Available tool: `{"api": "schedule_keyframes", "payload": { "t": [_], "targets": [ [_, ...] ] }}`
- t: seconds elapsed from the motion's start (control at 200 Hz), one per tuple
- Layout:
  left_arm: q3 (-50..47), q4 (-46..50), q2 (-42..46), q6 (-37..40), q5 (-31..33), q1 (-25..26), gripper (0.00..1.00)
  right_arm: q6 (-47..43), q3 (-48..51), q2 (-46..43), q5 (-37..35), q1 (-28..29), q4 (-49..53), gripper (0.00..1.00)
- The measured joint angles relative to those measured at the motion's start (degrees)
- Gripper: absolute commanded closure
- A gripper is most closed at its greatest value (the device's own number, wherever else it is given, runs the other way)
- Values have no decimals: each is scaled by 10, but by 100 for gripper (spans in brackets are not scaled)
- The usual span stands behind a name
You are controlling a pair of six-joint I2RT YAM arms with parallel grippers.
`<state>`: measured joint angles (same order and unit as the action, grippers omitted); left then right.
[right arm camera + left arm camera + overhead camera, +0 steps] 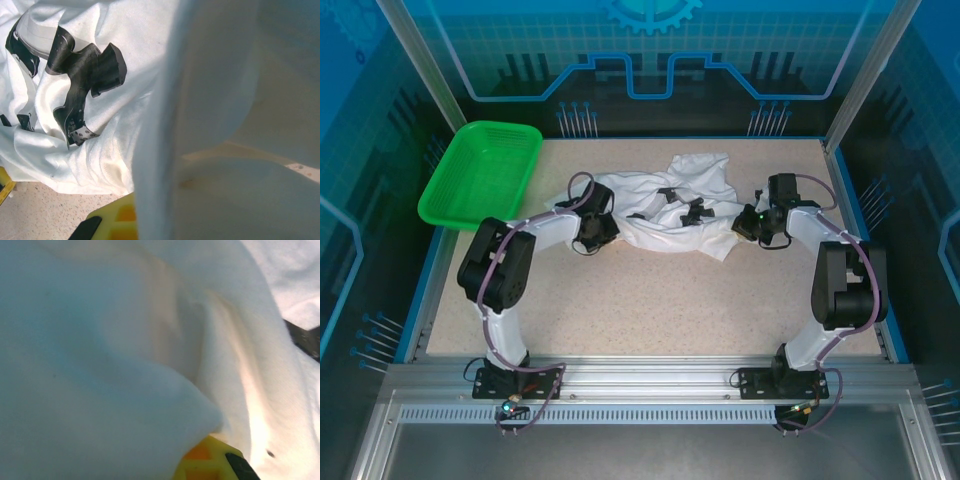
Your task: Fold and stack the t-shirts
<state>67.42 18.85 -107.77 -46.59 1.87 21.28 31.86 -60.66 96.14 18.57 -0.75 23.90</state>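
A crumpled heap of white t-shirts (670,205) with black prints (692,210) lies at the back middle of the table. My left gripper (598,232) is at the heap's left edge, shut on a fold of t-shirt. In the left wrist view white cloth (125,350) drapes over the jaws, and one yellow finger (212,462) pokes out beneath it. My right gripper (750,222) is at the heap's right edge, shut on t-shirt cloth. In the right wrist view a raised fold (200,125) hangs over the yellow finger (115,222), with a black print (82,75) behind it.
A green mesh basket (480,172) sits at the table's back left corner, overhanging the edge. The speckled tabletop (650,300) stretches between the heap and the arm bases. Blue rails and glass walls border the table.
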Motion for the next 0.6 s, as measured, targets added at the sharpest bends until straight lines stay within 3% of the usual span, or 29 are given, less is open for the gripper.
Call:
{"api": "schedule_keyframes", "payload": {
  "t": [0.295, 0.6],
  "targets": [
    [-28, 23, 119, -27, -46, 0, 100, 0, 8, -6, 10, 0, -6, 100],
    [-95, 61, 203, -28, -103, 1, 96, 0, 23, -84, 14, 0, 8, 100]
  ]
}}
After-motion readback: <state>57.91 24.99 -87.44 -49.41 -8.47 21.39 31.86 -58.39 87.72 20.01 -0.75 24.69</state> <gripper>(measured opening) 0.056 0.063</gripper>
